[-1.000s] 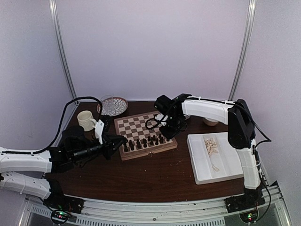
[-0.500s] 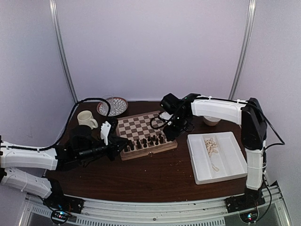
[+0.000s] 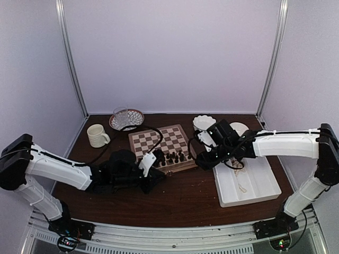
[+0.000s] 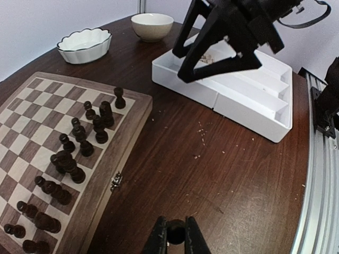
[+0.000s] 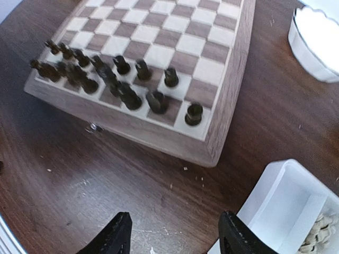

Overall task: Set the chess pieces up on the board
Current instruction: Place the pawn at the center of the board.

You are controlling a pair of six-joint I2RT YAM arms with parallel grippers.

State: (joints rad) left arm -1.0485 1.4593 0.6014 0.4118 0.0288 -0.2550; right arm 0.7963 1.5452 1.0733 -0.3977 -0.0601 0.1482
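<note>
Chess pieces (image 3: pixel 170 157): dark set crowded along the near edge of the board (image 3: pixel 157 138), cream set (image 5: pixel 319 233) in tray (image 3: pixel 254 197) by the table's (image 3: pixel 180 203) right edge; left gripper (image 4: pixel 174 226) pinches a dark piece (image 4: pixel 175 234), right gripper (image 5: pixel 176 225) gapes empty; placing into crowded rows risks toppling neighbours.

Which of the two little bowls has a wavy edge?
The white bowl nearer the chessboard: its rim is scalloped, with a dark line along it. The cream bowl beyond it has a smooth, round rim.
</note>
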